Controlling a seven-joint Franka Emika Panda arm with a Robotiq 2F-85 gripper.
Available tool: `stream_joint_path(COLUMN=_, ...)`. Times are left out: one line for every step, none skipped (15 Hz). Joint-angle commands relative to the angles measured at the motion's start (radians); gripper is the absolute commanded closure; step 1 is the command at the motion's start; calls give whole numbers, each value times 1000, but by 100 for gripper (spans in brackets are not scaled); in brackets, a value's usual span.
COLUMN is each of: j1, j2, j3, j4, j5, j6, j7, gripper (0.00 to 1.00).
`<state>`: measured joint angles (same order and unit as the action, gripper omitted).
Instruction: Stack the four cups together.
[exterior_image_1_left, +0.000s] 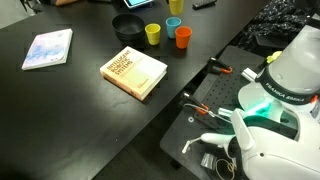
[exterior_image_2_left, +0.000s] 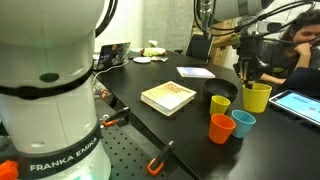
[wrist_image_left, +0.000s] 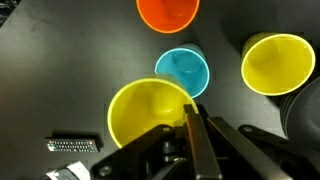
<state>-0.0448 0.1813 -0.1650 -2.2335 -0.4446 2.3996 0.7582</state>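
Near the far end of the black table, my gripper is pinched on the rim of one yellow cup, holding it upright and, it seems, slightly raised. In the wrist view the light blue cup sits just beyond the held cup's rim, the orange cup farther along that line, and the second yellow cup off to the side by the black bowl. All four stand mouth up, long axes vertical, so I judge the held cup needs a short shift over the blue one, then a straight descent, base first.
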Motion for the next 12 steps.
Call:
stream_joint_path(j1=-15, j2=21, j3=0, j4=-23, j5=53, j6=72, j7=-44, gripper=96)
stream_joint_path(j1=-14, j2=31, j3=0, j4=-27, j5=67, j6=82, j7=-49, gripper=96)
stream_joint_path(j1=-12, j2=41, j3=-2, j4=-29, j5=78, j6=91, j7=-53, gripper=96)
stream_joint_path(j1=-11, j2=48, j3=-2, j4=-33, j5=92, j6=100, j7=-61, gripper=96)
stream_joint_path(j1=-10, j2=55, j3=-3, j4=-35, j5=104, j6=109, j7=-67, gripper=96)
stream_joint_path(j1=-9, j2=60, j3=-4, j4=-36, j5=116, j6=121, j7=-75, gripper=96)
stream_joint_path(j1=-10, j2=66, j3=-4, j4=-39, j5=126, j6=142, j7=-89, gripper=96)
stream_joint_path(j1=-9, j2=74, j3=-5, j4=-37, j5=137, j6=152, j7=-98, gripper=96)
stream_joint_path(j1=-8, j2=78, j3=-7, j4=-39, j5=146, j6=167, j7=-107, gripper=96)
stream_joint_path(j1=-6, j2=83, j3=-8, j4=-40, j5=155, j6=178, j7=-117, gripper=96)
stream_joint_path(j1=-8, j2=87, j3=-6, j4=-42, j5=171, j6=189, j7=-132, gripper=96)
stream_joint_path(j1=-4, j2=90, j3=-9, j4=-40, j5=179, j6=187, j7=-129, gripper=70)
